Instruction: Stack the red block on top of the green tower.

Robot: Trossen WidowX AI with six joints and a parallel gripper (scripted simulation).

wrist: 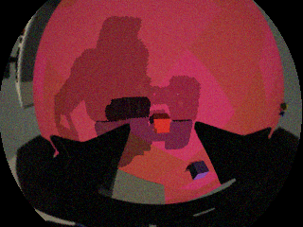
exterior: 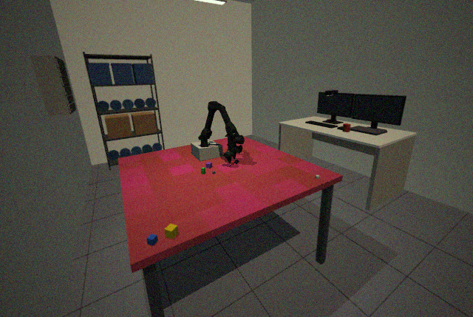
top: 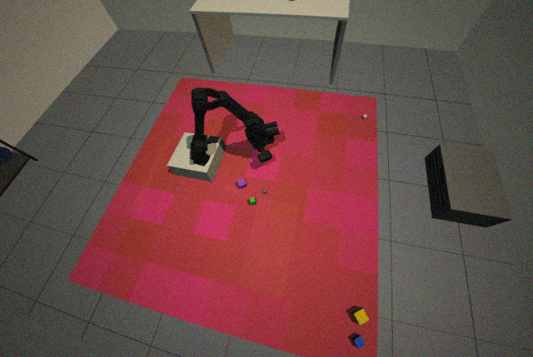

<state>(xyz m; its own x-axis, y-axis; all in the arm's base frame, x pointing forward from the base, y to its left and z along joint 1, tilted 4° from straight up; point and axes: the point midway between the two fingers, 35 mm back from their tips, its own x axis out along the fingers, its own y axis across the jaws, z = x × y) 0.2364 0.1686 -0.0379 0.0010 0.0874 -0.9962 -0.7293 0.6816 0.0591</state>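
Observation:
The red block (wrist: 161,125) lies on the table and shows in the wrist view between and beyond my two fingertips. In the exterior view only a speck of red shows by the fingers, and in the top view the arm hides it. My gripper (wrist: 163,126) (exterior: 232,162) is open and empty, pointing down low above the red block. The green tower (top: 252,200) (exterior: 203,171) stands upright, small and narrow, on the table in front of the arm, apart from the gripper. It does not show in the wrist view.
A purple block (top: 241,183) (exterior: 208,165) (wrist: 201,174) lies between the base box (top: 188,168) (exterior: 208,154) and the green tower. A tiny grey piece (top: 264,191) (exterior: 213,172) lies near the tower. Yellow (top: 361,315) (exterior: 171,230) and blue (top: 358,341) (exterior: 152,239) blocks lie far off near a table corner.

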